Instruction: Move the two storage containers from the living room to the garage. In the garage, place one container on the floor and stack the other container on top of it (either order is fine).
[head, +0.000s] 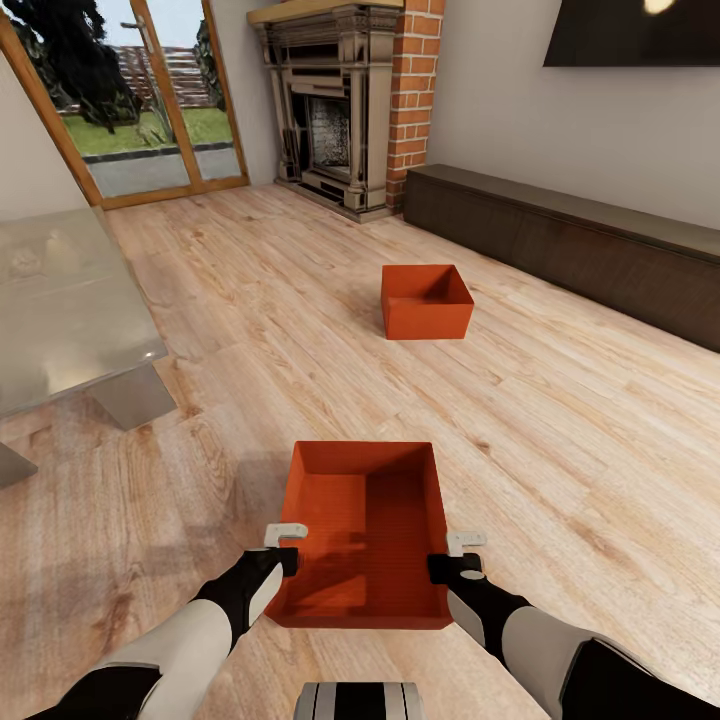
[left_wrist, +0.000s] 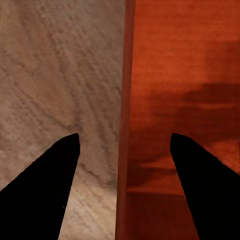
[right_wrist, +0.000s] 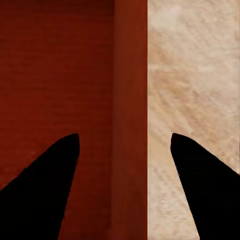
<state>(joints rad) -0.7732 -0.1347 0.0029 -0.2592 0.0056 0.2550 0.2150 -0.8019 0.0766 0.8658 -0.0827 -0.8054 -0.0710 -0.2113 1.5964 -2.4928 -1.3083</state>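
Near container (head: 365, 535): light, thin-walled, flexes; grip both long walls.
Left gripper (left_wrist: 120, 150): spread, straddling the wall.
Right gripper (right_wrist: 125, 150): spread, straddling the opposite wall.

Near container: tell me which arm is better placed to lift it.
Neither alone: the left gripper straddles the near container's left wall, the right gripper its right wall, both open. Likely a two-arm lift.

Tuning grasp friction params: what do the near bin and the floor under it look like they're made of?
Near bin: looks like thin plastic, matte orange-red; fine horizontal ribbing shows on the inside bottom in the wrist views, with no glare. Could be coated sheet; renders leave it open.
Floor: light wood planks, visible grain and seams, with a soft satin sheen.
Left gripper and right gripper each straddle a side wall, fingers apart.
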